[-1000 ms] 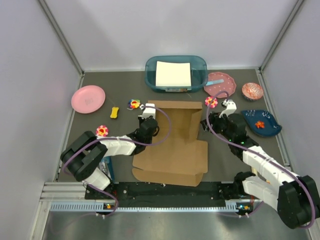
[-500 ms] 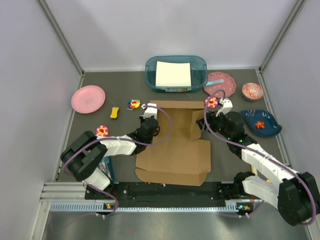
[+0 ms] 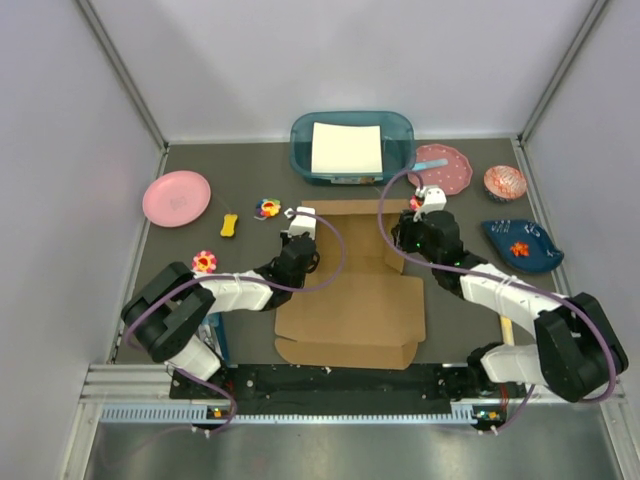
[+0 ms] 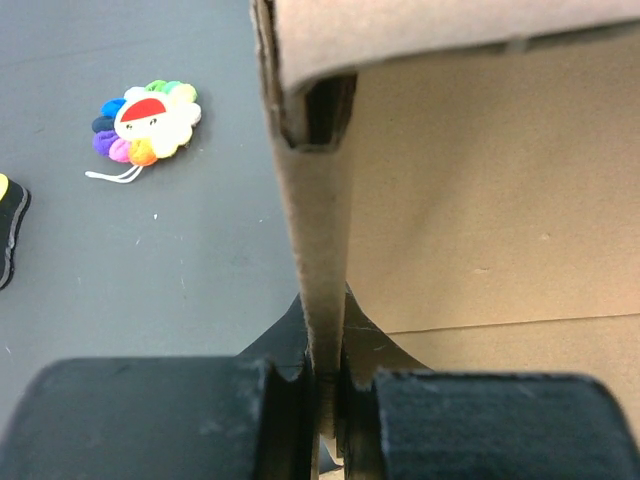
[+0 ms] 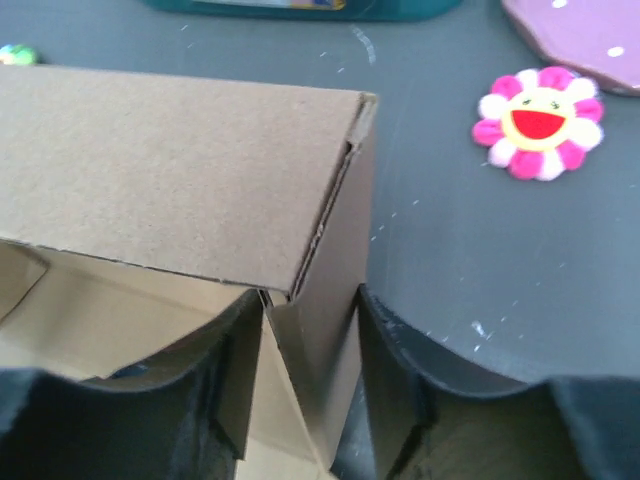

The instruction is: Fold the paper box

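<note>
Left jaws and right jaws flank the paper box (image 3: 350, 310) on the table (image 3: 240, 180), seen from above. Left wrist: jaws clamped on its upright left wall. Right wrist: jaws straddle the right wall; whether they grip, I cannot tell.

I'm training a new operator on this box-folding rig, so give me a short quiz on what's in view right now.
1. True or false: the left fingers are clamped on a wall of the paper box.
2. What lies in the teal bin? A) a white sheet B) a banana C) a spoon
3. Short answer: what colour are the petals of the flower toy in the right wrist view?
Key: 1 true; 2 A; 3 pink.
</note>
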{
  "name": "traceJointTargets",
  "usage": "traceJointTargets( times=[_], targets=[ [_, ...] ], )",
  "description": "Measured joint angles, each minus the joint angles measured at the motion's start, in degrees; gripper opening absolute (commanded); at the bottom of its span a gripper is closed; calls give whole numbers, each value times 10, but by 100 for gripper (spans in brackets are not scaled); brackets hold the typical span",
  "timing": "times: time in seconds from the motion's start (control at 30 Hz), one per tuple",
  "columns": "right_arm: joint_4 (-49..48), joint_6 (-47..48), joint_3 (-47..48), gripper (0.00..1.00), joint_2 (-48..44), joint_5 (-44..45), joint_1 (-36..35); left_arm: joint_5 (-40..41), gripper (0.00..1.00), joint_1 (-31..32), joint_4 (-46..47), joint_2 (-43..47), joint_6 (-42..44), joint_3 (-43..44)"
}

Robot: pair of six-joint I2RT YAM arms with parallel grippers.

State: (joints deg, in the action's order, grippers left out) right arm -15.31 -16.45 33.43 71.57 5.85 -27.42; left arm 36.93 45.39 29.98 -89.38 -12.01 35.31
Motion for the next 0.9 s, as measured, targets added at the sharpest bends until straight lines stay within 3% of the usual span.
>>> traceJointTargets(
  times=[0.2, 0.3, 0.37, 0.4, 0.47, 0.57, 0.63, 0.7, 0.77, 0.8, 0.9],
  targets=[
    [13, 30, 23, 0, 33, 108, -25, 1, 0, 0, 1, 0, 1, 0],
    [24, 39, 34, 0, 42, 155, -38, -1, 0, 1, 4, 0, 0, -1],
    [27, 40, 35, 11, 44, 172, -44, -1, 0, 2, 4, 0, 0, -1],
    [29, 40, 35, 25, 44, 178, -48, -1, 0, 2, 4, 0, 0, -1],
    [32, 42, 39, 32, 47, 186, -54, -1, 0, 2, 4, 0, 0, -1],
    [42, 49, 47, 34, 58, 194, -65, -2, 0, 2, 5, 0, -1, -1],
    [47, 49, 50, 31, 70, 199, -71, -2, 0, 3, 5, 0, -2, -1],
    [55, 49, 53, 21, 83, 204, -75, -2, 0, 3, 5, 0, -3, -1],
    [57, 49, 56, 4, 92, 212, -76, -2, 0, 3, 3, 0, -3, -1],
    [59, 46, 59, 0, 95, 217, -75, 0, 0, 3, 2, 0, -3, -1],
    [64, 32, 68, 0, 102, 231, -74, 5, 0, 2, -1, 1, -3, -1]
  ],
)
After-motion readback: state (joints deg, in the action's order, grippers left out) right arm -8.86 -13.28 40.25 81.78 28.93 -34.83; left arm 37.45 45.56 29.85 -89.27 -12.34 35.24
